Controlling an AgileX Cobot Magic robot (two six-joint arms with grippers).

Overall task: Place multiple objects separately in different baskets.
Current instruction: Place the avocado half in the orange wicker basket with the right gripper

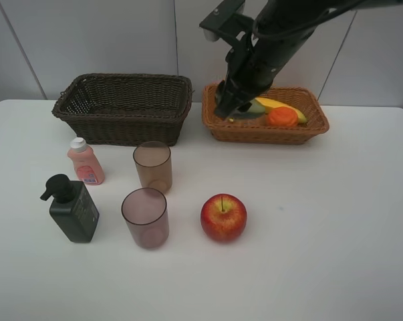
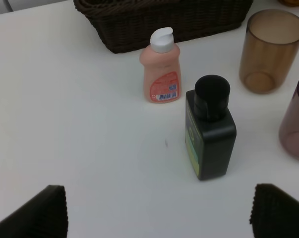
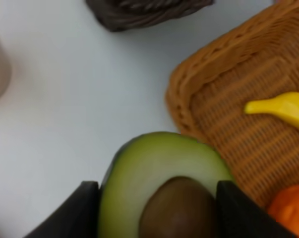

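- The right gripper (image 3: pixel 161 210) was clenched on the avocado half (image 3: pixel 159 168), pit facing up, hanging over the left end of the tan basket (image 1: pixel 268 134).
- Inside that basket the banana (image 1: pixel 281 105) and orange (image 1: pixel 282 117) lay to the avocado's right. The rim and the table by it sat about straight beneath, so I judged a short drop would not do yet.
- The left gripper (image 2: pixel 164 213) stood wide and empty, well left of the tan basket, above the desk (image 1: pixel 321 234) by the pump bottle (image 2: pixel 210 134).
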